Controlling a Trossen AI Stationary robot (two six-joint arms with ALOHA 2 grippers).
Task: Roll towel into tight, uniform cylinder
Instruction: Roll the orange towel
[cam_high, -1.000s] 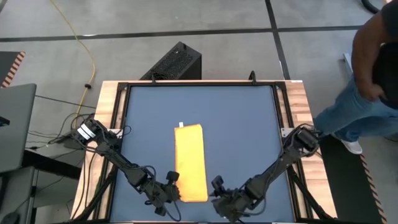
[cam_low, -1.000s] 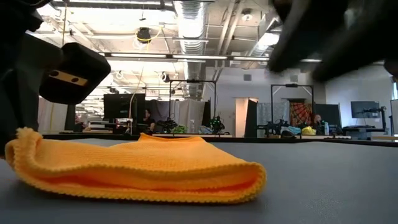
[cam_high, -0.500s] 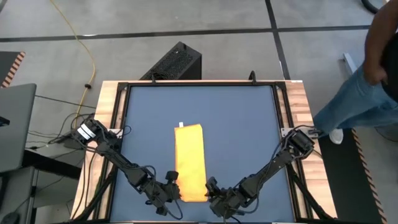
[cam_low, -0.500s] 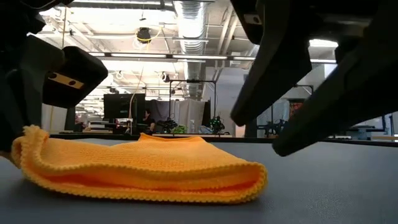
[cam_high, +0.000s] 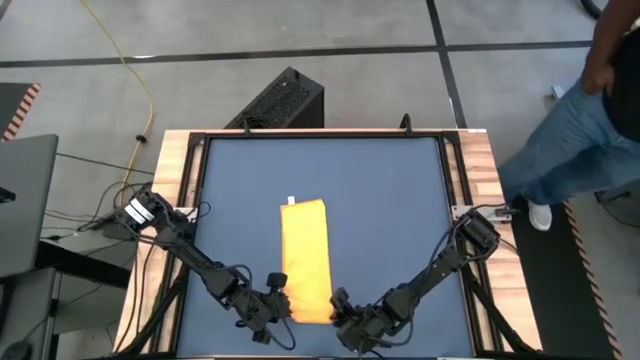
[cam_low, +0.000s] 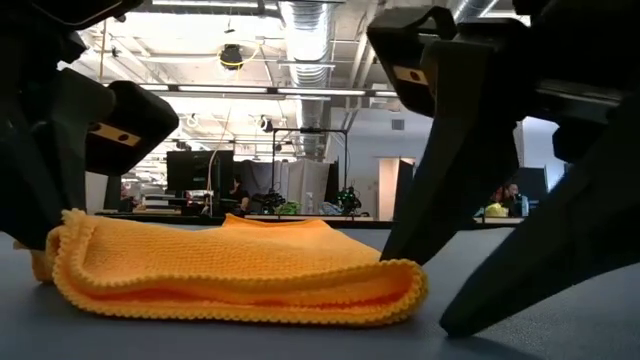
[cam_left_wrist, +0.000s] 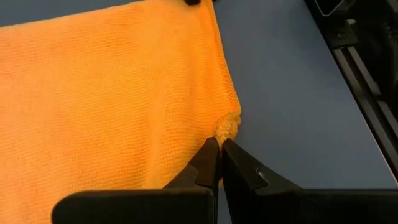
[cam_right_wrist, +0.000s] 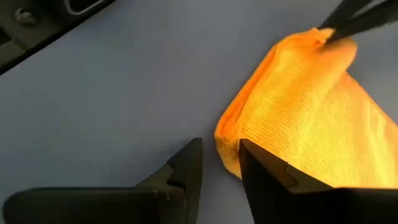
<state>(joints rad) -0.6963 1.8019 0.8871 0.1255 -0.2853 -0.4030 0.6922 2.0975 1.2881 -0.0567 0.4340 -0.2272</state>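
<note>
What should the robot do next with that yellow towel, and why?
Probably ease the right tool forward onto the towel's free near corner and close. The left tool is already shut on the other near corner, while the right one stands open just short of the fabric. With both corners pinched, rolling could begin evenly.
</note>
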